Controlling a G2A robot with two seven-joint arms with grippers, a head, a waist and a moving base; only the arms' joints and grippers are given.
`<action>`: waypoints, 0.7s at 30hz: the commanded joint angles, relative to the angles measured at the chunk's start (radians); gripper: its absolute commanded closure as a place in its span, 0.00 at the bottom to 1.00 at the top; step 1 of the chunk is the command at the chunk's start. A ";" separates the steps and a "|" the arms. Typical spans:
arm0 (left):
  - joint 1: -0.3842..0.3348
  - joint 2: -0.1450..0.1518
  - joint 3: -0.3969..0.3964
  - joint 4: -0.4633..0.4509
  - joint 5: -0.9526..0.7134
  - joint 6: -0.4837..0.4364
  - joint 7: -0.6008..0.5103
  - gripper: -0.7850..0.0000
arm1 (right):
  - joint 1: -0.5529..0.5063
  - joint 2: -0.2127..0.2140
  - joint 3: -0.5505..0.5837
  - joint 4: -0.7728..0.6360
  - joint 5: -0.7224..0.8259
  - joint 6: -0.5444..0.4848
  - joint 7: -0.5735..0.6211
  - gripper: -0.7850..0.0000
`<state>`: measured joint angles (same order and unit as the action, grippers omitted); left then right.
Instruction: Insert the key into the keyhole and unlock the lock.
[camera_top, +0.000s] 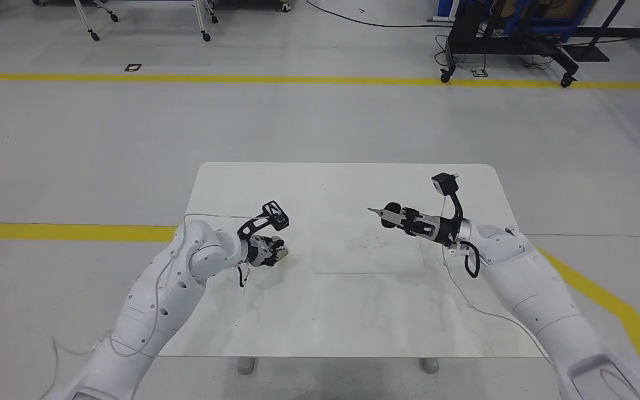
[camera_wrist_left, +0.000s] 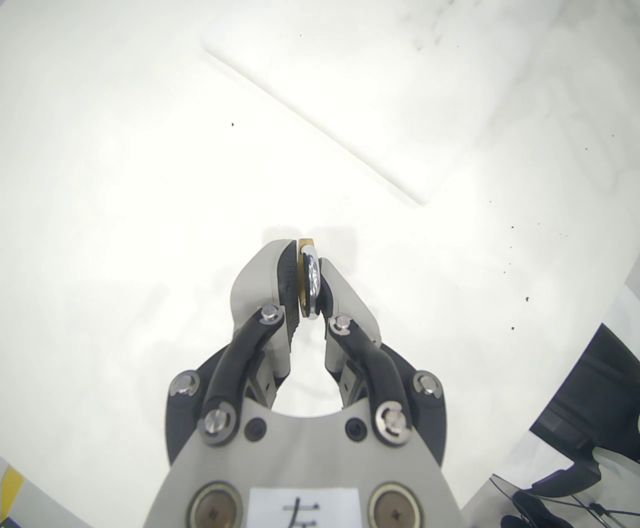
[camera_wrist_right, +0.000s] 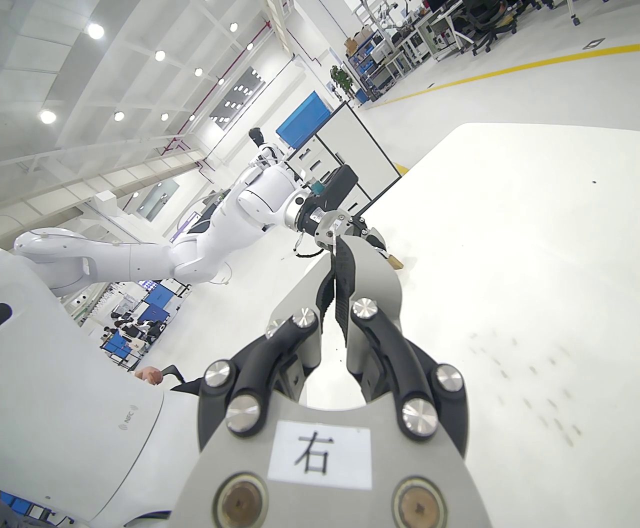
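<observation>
My left gripper (camera_top: 277, 252) sits low over the left part of the white table (camera_top: 300, 320), shut on a small padlock (camera_wrist_left: 306, 277) with a brass body and a silver shackle. In the right wrist view the brass lock (camera_wrist_right: 395, 261) pokes out of that gripper, close to the tabletop. My right gripper (camera_top: 387, 213) hangs over the right-centre of the table, shut on a thin silver key (camera_top: 373, 210) whose tip points left toward the lock. A wide gap of table separates key and lock. The right gripper (camera_wrist_right: 336, 246) has its pads pressed together.
A thin white mat (camera_top: 365, 255) lies flat on the table between the two arms; its edge (camera_wrist_left: 310, 120) runs just ahead of the left gripper. Small dark specks (camera_wrist_left: 527, 299) dot the tabletop. Carts and racks stand on the floor far behind the table.
</observation>
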<state>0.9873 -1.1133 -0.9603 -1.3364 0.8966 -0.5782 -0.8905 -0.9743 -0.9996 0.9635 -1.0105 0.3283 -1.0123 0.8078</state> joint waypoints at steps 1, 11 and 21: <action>-0.004 -0.001 0.005 0.003 -0.007 0.000 -0.007 1.00 | 0.000 0.000 0.000 0.000 0.000 0.000 0.000 1.00; -0.024 -0.002 0.019 0.026 -0.036 -0.001 -0.037 1.00 | 0.000 0.000 0.000 0.000 0.000 0.000 0.000 1.00; -0.029 0.000 0.024 0.027 -0.045 0.004 -0.047 0.95 | 0.000 0.000 0.000 0.000 0.000 0.000 0.000 1.00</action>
<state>0.9586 -1.1137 -0.9365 -1.3095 0.8525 -0.5752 -0.9368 -0.9743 -0.9996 0.9635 -1.0105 0.3283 -1.0123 0.8078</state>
